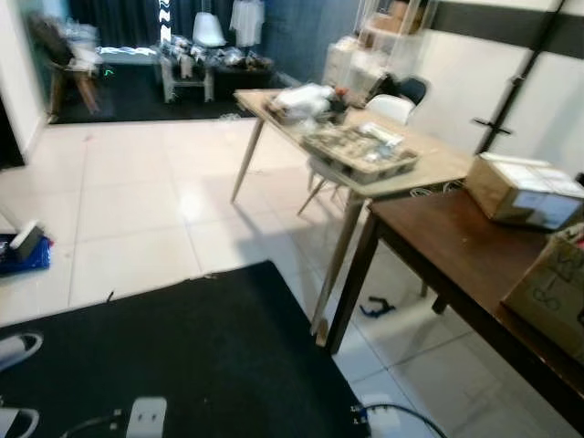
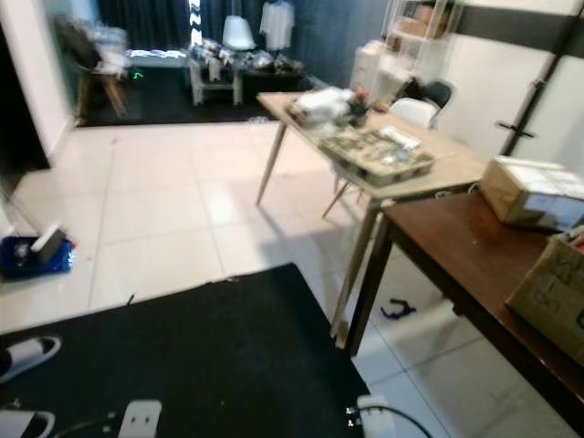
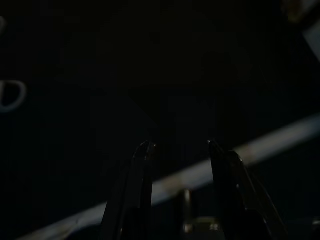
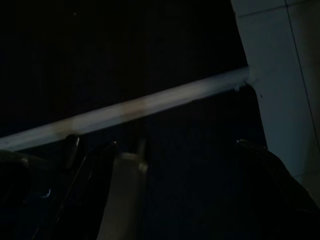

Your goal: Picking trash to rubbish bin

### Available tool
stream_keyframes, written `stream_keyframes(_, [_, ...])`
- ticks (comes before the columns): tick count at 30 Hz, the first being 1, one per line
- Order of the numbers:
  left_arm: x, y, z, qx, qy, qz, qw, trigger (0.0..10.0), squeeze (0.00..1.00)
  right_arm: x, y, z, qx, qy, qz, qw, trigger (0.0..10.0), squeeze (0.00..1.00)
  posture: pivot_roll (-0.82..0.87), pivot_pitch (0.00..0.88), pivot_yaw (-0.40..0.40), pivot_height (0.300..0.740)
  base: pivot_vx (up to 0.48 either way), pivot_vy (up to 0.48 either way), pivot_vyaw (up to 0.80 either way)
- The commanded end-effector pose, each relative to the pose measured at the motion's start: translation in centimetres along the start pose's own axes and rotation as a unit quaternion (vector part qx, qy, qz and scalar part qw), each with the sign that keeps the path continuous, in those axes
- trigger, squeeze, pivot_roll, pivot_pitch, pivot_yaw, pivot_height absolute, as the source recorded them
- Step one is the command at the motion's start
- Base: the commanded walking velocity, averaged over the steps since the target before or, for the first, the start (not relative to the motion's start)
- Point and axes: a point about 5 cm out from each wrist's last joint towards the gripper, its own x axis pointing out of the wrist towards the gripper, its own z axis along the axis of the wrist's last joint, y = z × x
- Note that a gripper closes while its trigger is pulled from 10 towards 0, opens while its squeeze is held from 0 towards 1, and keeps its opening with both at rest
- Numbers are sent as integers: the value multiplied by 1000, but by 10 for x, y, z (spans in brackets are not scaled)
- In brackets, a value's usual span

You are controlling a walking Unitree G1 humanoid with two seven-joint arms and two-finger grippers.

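A white tiled floor (image 1: 137, 201) ran back from a black mat (image 1: 182, 365) that lay on it nearest the robot. On the mat's near edge sat a white power strip (image 1: 146, 418) and, toward the robot's left of that, a white slipper (image 1: 18, 348). Beyond the mat's left corner a blue object (image 1: 26, 251) rested on the tiles. Just beside the mat's right edge stood a dark wooden table (image 1: 456, 265) carrying two cardboard boxes (image 1: 525, 190), one at its far end and one nearer the robot. Behind that table, touching it, a pale wooden table (image 1: 429, 155) held a cluttered tray (image 1: 358, 151). A small dark item (image 1: 377, 307) lay on the tiles under the dark table.
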Motion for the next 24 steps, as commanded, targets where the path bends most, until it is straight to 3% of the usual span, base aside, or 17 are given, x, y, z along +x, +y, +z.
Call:
stream_keyframes(1, [-3, -4, -10, -6, 16, -4, 1000, 10000, 0, -2, -7, -5, 4, 10, -10, 1000, 10000, 0, 71, 48, -65, 740, 345, 0, 0])
stream_keyframes(24, [-3, -4, -10, -7, 16, -7, 1000, 10000, 0, -1, -5, -5, 2, 8, -6, 1000, 10000, 0, 70, 48, -63, 740, 317, 0, 0])
